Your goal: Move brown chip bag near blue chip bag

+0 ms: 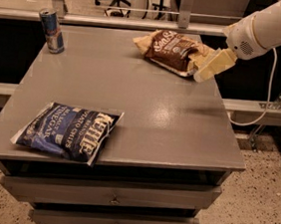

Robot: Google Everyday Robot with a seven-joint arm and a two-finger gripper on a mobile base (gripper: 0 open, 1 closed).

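The brown chip bag (171, 50) lies at the far right of the grey table (146, 104), dark brown front up, with tan edges. The blue chip bag (68, 131) lies flat at the near left corner, its white "Kettle" lettering showing. My gripper (206, 72), pale yellow on a white arm (265, 24), hangs low at the table's right edge. It is just right of the brown bag's near end, close to it or touching it. It holds nothing that I can see.
A small blue drink can (52, 30) stands upright at the far left corner. Drawers (111, 198) run below the table front. A white cable (261, 104) hangs to the right of the table. An office chair base shows far behind.
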